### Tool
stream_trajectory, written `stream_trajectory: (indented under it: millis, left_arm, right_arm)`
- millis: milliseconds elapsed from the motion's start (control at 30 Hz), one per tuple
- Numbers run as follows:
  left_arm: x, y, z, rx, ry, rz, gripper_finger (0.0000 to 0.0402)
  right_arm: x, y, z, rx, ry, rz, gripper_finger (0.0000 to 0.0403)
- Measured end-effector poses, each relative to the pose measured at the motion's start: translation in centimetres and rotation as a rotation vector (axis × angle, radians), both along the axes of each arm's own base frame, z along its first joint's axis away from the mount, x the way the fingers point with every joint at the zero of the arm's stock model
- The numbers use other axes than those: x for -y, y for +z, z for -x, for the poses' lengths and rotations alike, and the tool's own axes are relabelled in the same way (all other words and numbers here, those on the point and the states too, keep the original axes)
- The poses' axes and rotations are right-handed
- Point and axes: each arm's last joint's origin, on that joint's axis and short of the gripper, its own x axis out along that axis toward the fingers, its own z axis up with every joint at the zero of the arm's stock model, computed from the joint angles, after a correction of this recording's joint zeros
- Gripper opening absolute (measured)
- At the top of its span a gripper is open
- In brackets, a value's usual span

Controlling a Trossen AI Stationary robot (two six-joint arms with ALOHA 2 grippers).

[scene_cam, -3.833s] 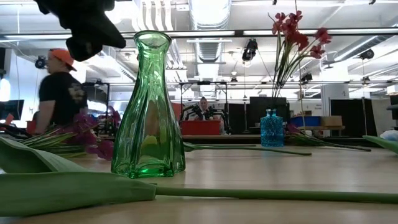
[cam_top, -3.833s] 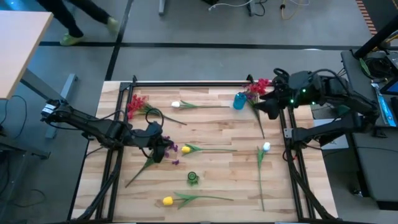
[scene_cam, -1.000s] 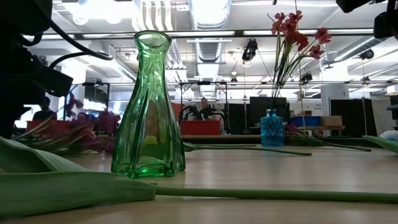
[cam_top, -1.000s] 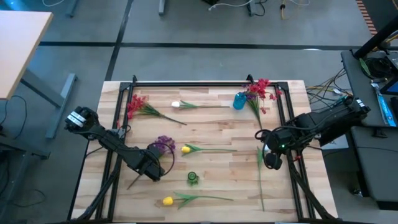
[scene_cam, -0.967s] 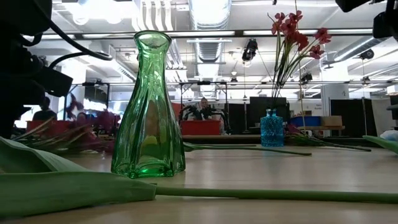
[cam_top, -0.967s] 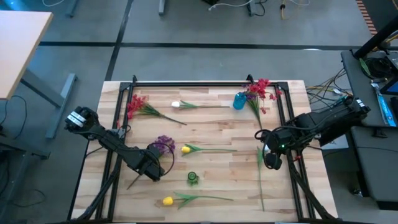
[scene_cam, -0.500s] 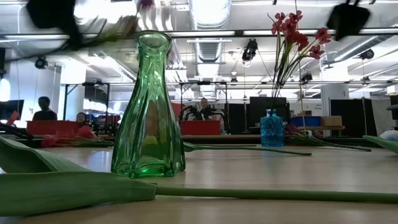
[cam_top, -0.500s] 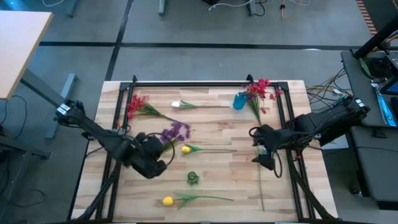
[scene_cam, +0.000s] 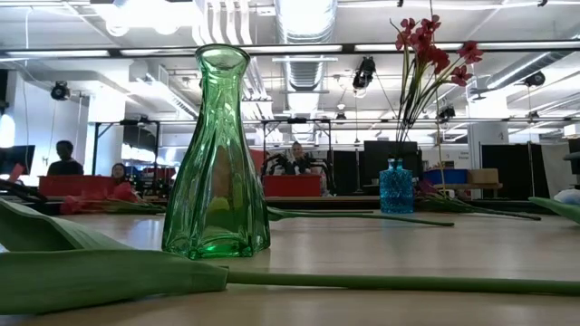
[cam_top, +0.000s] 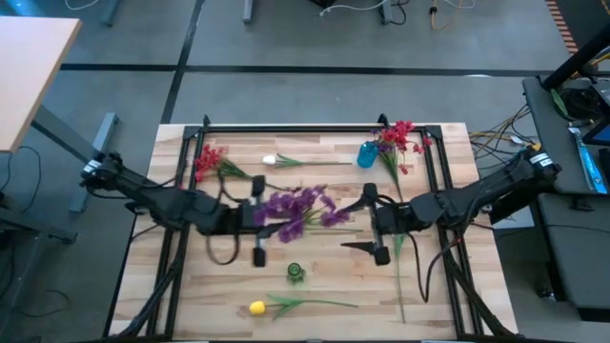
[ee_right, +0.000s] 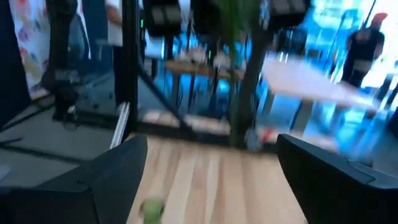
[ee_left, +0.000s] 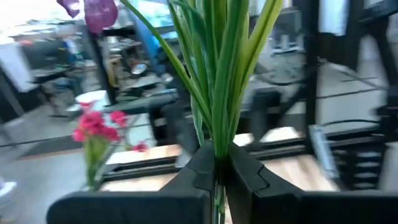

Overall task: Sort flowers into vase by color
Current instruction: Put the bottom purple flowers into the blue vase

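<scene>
My left gripper (cam_top: 270, 222) is over the table's middle, shut on a bunch of purple flowers (cam_top: 300, 210), whose blossoms point toward the table's right. The green stems (ee_left: 214, 74) rise past its fingers in the left wrist view. My right gripper (cam_top: 351, 229) is open and empty just right of the blossoms, facing them. Its fingers (ee_right: 112, 180) stand wide apart. The green vase (cam_top: 295, 272) stands empty near the front middle and also shows in the low view (scene_cam: 216, 163). The blue vase (cam_top: 367, 154) holds red flowers (cam_top: 396, 138). Neither gripper shows in the low view. My left gripper pinches the bundled green stems (ee_left: 215, 163) between its two fingers (ee_left: 245, 171). The fingers lie about level and point toward the table's right. The stems and leaves run on beyond the fingertips to the purple blossoms (ee_left: 99, 12). The bunch is lifted clear of the table.
A red flower (cam_top: 210, 162) and a white bud (cam_top: 270, 160) lie at the far left. A yellow bud (cam_top: 255, 307) with its stem lies at the near edge. A loose green stem (cam_top: 398, 276) lies near the right rail. Black frame rails (cam_top: 315, 128) border the wooden top.
My left gripper has risen from the table's left-front area with the purple bunch and gone toward the middle. It has turned so the blossoms point toward the right. The bunch, then low by the table, is now lifted clear. My right gripper has gone left toward the blossoms.
</scene>
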Motion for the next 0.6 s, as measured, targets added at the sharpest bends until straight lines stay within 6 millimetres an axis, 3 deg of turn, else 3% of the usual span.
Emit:
stream_trajectory:
  millis: [233,367,600]
  left_arm:
    - [-1.9,-2.4,-4.3,0.01,0.024,0.029,0.0]
    - [-1.9,-3.5,-5.5,-0.005,0.003,0.028,0.0]
    - [-1.8,-5.0,-7.3,0.014,0.012,0.032,0.0]
  right_arm:
    - [-0.2,0.7,-1.7,0.048,-0.144,0.041,0.0323]
    - [0.2,1.0,-1.5,0.061,-0.24,0.022,0.0322]
    - [0.3,2.1,-0.9,0.115,-0.222,-0.002,0.0322]
